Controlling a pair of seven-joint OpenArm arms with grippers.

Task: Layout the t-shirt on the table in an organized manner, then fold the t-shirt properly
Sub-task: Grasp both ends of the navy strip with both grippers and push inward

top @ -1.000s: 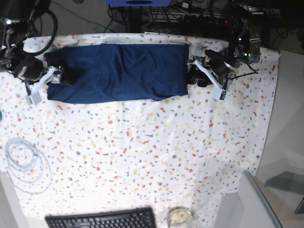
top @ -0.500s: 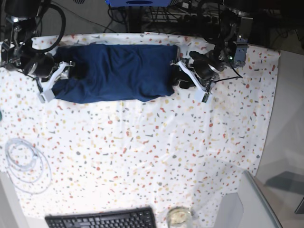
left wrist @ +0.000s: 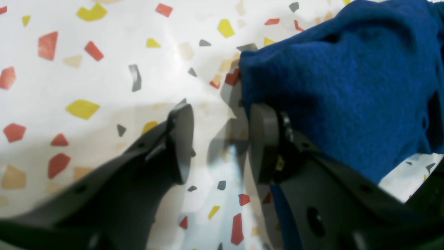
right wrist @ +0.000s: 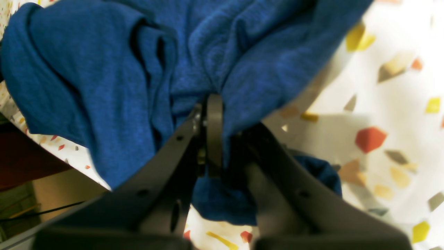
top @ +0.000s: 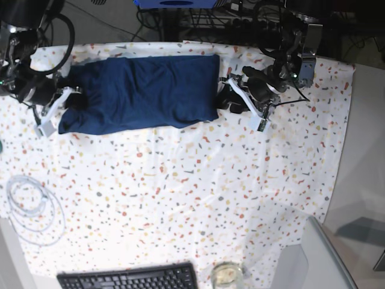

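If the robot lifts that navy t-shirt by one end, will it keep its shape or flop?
Probably flop: the t-shirt bunches into soft folds where the right pincer pinches it. It looks light, since a small pinch gathers it. It may drag rather than slide on the cloth-covered table.

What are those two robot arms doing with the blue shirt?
They are folding it. The t-shirt lies as a long band at the far side of the table, one arm at each end. The right gripper is shut on a bunch of the cloth. The left gripper has a gap between its jaws, with the shirt's edge lying under one finger, not pinched.
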